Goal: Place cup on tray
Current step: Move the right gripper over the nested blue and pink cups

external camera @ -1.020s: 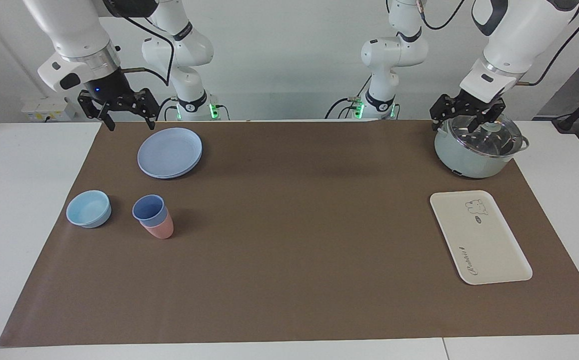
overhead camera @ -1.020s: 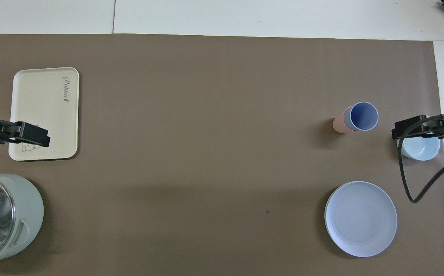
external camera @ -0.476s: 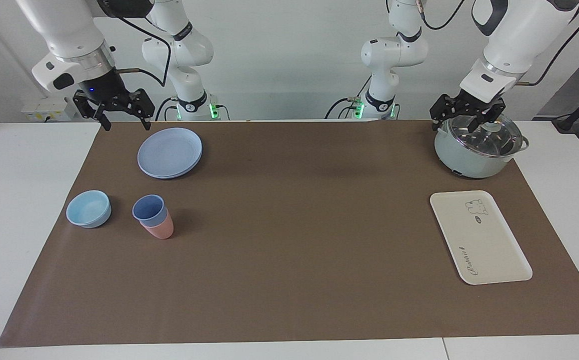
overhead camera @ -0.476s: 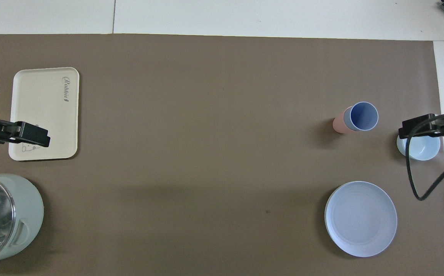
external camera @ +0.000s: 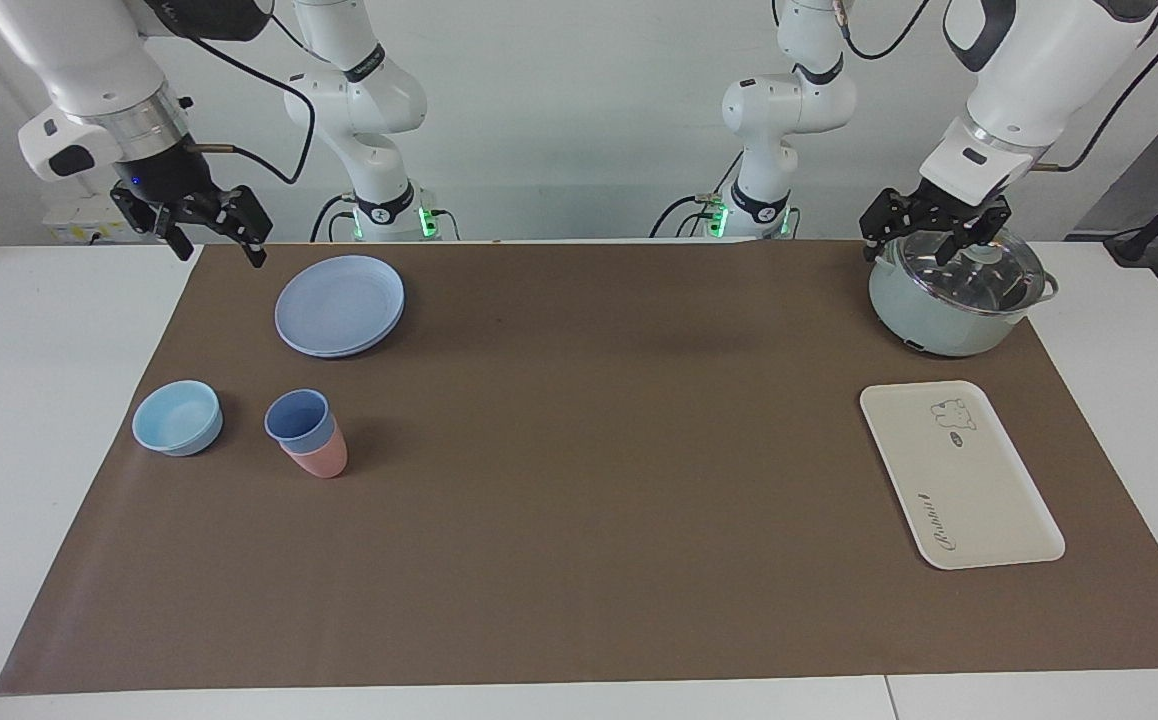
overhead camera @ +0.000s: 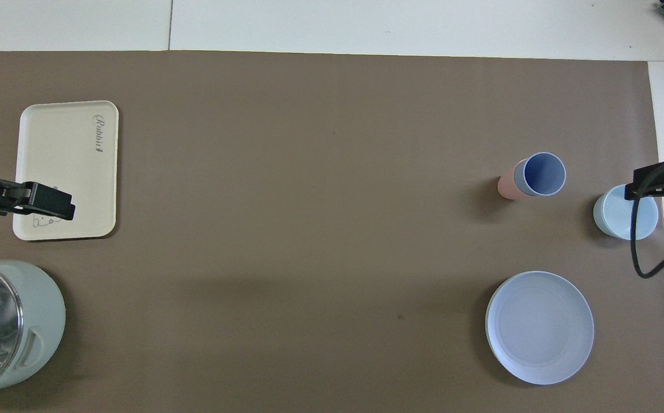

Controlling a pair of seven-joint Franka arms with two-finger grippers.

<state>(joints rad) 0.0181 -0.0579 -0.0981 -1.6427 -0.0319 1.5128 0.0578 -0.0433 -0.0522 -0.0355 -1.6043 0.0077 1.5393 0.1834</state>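
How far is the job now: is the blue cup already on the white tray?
Nothing is done yet. The medium-blue ribbed plastic cup stands nested in a pink cup beside the light-blue bowl, at the right arm's end. The flat cream-white rectangular tray is bare. The right gripper holds nothing; the left gripper waits open near the lidded pot. Grasping, carrying and placing remain.

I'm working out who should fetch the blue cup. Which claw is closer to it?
The right claw. It hangs above the table near the light-blue bowl, at the blue cup's end. The left claw waits near the pot, at the tray's end.
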